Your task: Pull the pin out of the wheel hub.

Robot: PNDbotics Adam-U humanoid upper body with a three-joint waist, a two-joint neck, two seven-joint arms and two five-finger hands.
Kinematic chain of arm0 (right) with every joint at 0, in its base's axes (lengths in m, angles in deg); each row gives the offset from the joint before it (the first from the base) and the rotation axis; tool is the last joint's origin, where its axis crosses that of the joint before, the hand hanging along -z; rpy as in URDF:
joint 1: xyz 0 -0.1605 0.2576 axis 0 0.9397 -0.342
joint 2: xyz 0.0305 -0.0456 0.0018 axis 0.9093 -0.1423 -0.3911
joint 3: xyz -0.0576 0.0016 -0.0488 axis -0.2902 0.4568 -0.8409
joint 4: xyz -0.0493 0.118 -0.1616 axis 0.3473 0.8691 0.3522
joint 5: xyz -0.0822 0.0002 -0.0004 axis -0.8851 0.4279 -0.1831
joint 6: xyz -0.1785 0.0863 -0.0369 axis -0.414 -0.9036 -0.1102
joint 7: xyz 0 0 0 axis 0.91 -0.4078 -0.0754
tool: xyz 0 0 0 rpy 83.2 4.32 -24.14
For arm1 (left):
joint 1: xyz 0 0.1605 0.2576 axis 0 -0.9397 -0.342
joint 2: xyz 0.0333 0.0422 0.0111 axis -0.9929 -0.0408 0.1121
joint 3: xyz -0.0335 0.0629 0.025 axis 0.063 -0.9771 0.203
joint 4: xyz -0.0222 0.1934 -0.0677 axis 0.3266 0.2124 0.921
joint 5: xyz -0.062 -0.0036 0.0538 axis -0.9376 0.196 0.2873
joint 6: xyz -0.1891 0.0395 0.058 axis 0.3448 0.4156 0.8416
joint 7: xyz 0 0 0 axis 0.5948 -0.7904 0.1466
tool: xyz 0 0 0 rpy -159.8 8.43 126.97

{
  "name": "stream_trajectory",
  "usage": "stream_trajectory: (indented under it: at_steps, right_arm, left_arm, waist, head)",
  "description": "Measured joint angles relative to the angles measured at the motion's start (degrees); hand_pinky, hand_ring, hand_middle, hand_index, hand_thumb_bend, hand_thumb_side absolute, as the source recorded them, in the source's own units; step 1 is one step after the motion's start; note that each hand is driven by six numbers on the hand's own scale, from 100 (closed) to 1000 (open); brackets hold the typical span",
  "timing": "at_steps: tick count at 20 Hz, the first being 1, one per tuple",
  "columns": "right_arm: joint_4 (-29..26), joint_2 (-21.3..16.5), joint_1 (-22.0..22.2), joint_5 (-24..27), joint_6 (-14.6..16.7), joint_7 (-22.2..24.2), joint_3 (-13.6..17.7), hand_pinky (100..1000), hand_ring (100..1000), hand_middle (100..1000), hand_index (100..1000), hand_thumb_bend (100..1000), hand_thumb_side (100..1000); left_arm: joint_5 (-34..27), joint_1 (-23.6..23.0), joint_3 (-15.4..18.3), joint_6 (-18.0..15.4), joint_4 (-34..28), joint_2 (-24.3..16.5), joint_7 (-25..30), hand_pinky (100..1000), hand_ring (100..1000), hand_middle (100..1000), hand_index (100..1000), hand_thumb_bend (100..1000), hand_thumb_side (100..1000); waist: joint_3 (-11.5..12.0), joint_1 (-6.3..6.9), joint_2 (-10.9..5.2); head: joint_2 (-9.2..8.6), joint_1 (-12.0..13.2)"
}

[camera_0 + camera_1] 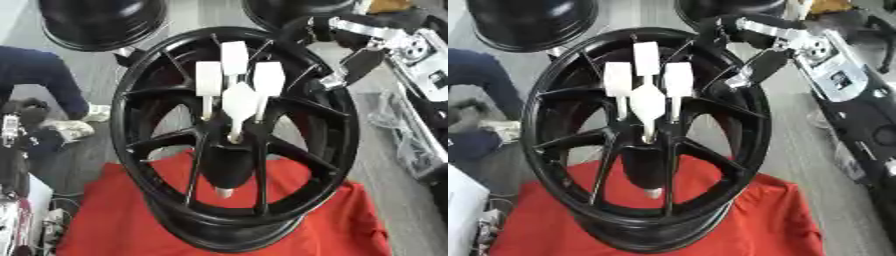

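**Left eye view: wheel on the cloth, pin at the hub, right hand at the rim**

We saw a black spoked wheel [122,130] standing tilted on a red cloth [105,215] and filling most of the frame. We judged it heavy and rigid, unlikely to shift under a light tug, though it could rock on the soft cloth.

The right arm came in from the upper right corner. The right hand [357,64] reached over the rim, well apart from the hub [229,146]. Whether that hand was released or clenched we could not tell from either eye view. The left hand showed only at the far left edge of the left eye view.

At the hub sat four separate white pieces, each with a blocky head on its own thin stem, rising from the centre. We took one of these for the pin, but could not be sure. It looked light, stiff and smooth, probably plastic, and its stem seemed slender enough to bend or snap. We judged the blocky head the safer place to pinch, pulling straight along its axis. A small pale tip [224,192] showed below the hub.
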Motion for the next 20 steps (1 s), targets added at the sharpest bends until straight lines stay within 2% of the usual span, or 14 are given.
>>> stream_trajectory:
  at_steps: [14, 20]
  right_arm:
    - [3.52, 5.15, -1.51, -2.2, 0.91, 0.4, 0.05, 830, 846, 799, 913, 684, 351]
    - [4.45, 6.74, -1.93, -2.54, 1.03, 0.53, 0.04, 820, 822, 761, 858, 681, 345]
  left_arm:
    - [0.0, 0.03, -0.02, 0.09, 0.32, 0.05, 0.11, 685, 832, 697, 673, 270, 822]
    - [0.0, 0.03, -0.02, 0.1, 0.34, 0.07, 0.13, 685, 833, 697, 673, 270, 822]
  waist:
    - [0.25, 0.14, 0.04]
    - [0.3, 0.12, 0.04]
  head:
    - [0.0, -0.49]
    - [0.0, -0.67]
